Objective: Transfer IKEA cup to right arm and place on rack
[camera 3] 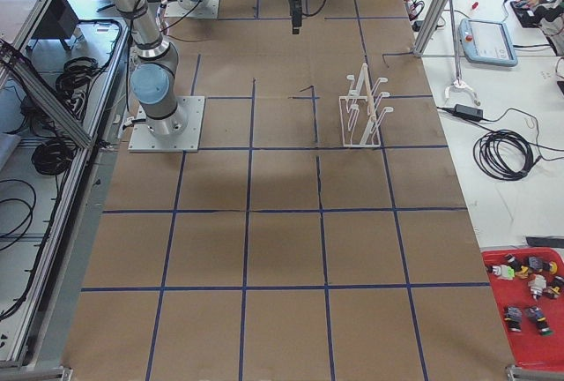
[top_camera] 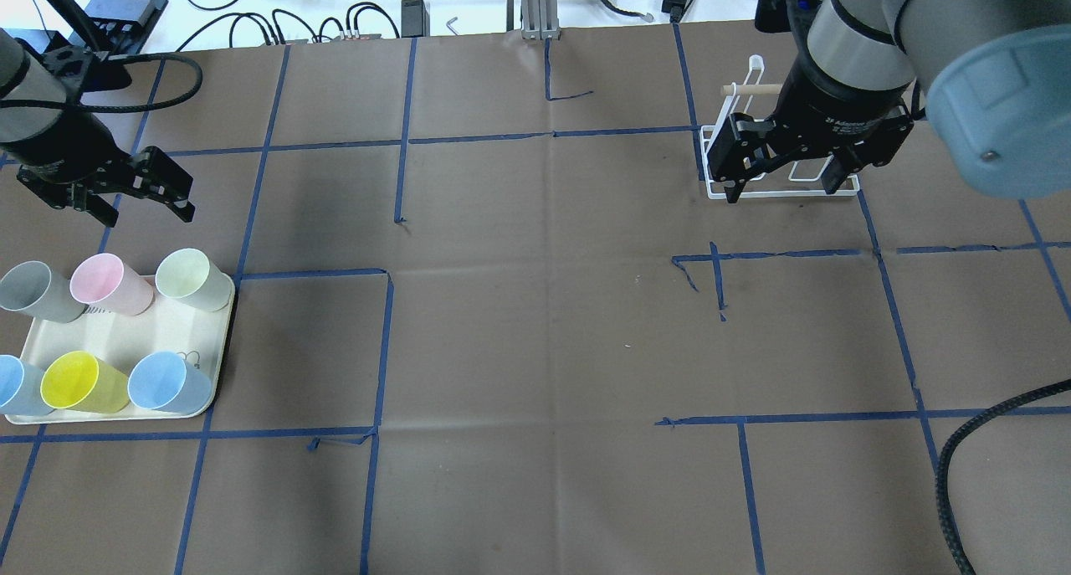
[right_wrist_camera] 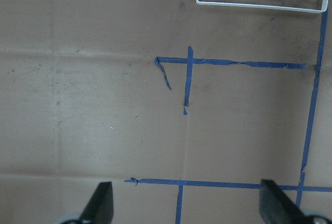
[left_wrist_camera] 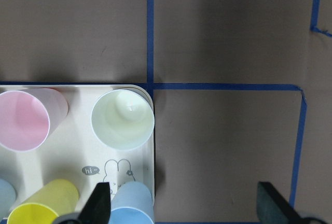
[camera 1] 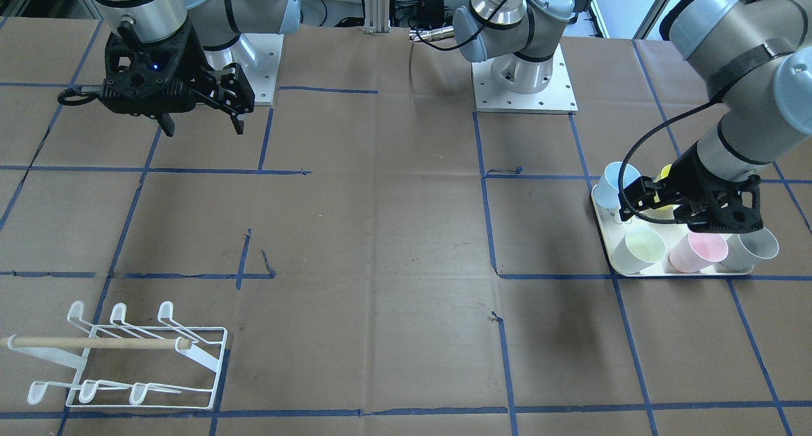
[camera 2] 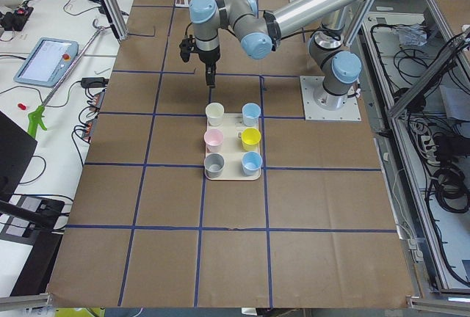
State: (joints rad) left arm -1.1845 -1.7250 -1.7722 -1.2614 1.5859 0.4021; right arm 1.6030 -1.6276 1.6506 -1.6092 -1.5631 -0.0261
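Several plastic cups stand upright on a cream tray (top_camera: 125,332): grey (top_camera: 33,290), pink (top_camera: 109,284), pale green (top_camera: 191,278), yellow (top_camera: 79,382) and two blue (top_camera: 167,382). My left gripper (top_camera: 147,217) is open and empty, hovering over the tray's far edge; in its wrist view the pale green cup (left_wrist_camera: 123,119) lies ahead of the open fingers (left_wrist_camera: 99,203). My right gripper (top_camera: 782,192) is open and empty, high above the table on the other side. The white wire rack (camera 1: 127,360) with its wooden dowel holds nothing; the overhead view shows it partly behind the right gripper.
Brown paper with blue tape lines (camera 1: 488,233) covers the table. The two arm bases (camera 1: 523,80) stand at the robot's side. Cables and a tablet (camera 2: 45,60) lie off the table's far edge.
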